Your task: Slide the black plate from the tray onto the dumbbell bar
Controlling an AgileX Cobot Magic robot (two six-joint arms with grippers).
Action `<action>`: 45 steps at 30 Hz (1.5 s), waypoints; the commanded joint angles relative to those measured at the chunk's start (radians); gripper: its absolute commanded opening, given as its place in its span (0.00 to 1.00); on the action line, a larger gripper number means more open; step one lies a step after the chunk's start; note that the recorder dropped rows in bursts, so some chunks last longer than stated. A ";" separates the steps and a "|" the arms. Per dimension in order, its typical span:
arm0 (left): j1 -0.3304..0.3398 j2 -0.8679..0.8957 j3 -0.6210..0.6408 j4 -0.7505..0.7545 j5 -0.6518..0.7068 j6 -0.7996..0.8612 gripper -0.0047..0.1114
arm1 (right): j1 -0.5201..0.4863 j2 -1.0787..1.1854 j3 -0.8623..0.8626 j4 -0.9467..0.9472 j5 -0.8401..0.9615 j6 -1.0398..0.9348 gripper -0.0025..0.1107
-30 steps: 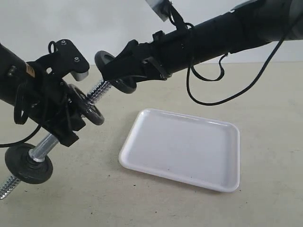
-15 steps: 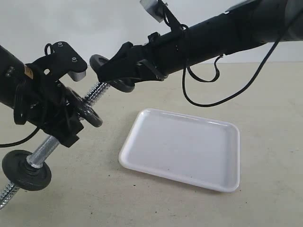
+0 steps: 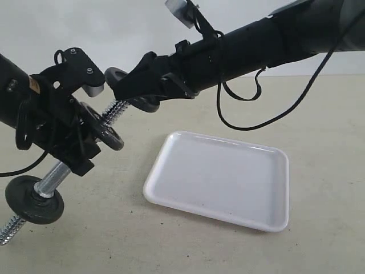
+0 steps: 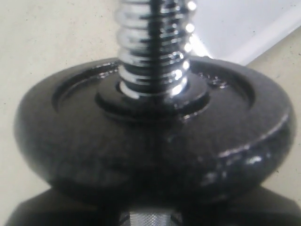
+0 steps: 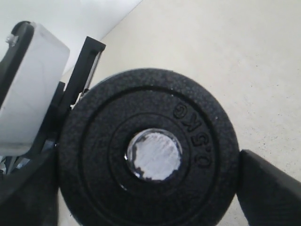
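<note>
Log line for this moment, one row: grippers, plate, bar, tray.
left gripper: clamped on tilted dumbbell bar | right gripper: holding black plate | plate hole: at bar's upper threaded end | tray: without plate

Both arms are matte black. The right arm [image 3: 268, 43] is a thick round tube that narrows to the angular black right gripper [image 3: 134, 91], whose fingers [image 5: 270, 190] are blocky and finely grained. A thin black cable [image 3: 251, 129] hangs from it in loose loops, and a pale grey camera block [image 3: 179, 10] sits on top. The left arm [image 3: 14, 100] bears a small yellow label [image 3: 35, 85], a black bracket [image 3: 80, 61] with two silver screws, and a grey-fronted camera housing [image 3: 95, 89].
</note>
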 commanded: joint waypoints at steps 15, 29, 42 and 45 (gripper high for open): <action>0.002 -0.042 -0.043 0.006 -0.527 -0.006 0.08 | 0.023 -0.026 -0.006 0.094 0.183 -0.026 0.07; 0.002 -0.042 -0.043 0.006 -0.525 -0.006 0.08 | 0.023 -0.026 -0.006 0.092 0.075 -0.026 0.90; 0.002 -0.042 -0.043 0.006 -0.528 -0.032 0.08 | -0.015 -0.028 -0.006 0.068 0.061 0.013 0.90; 0.002 -0.042 -0.043 0.006 -0.528 -0.032 0.08 | -0.054 -0.029 -0.006 0.066 0.075 0.045 0.90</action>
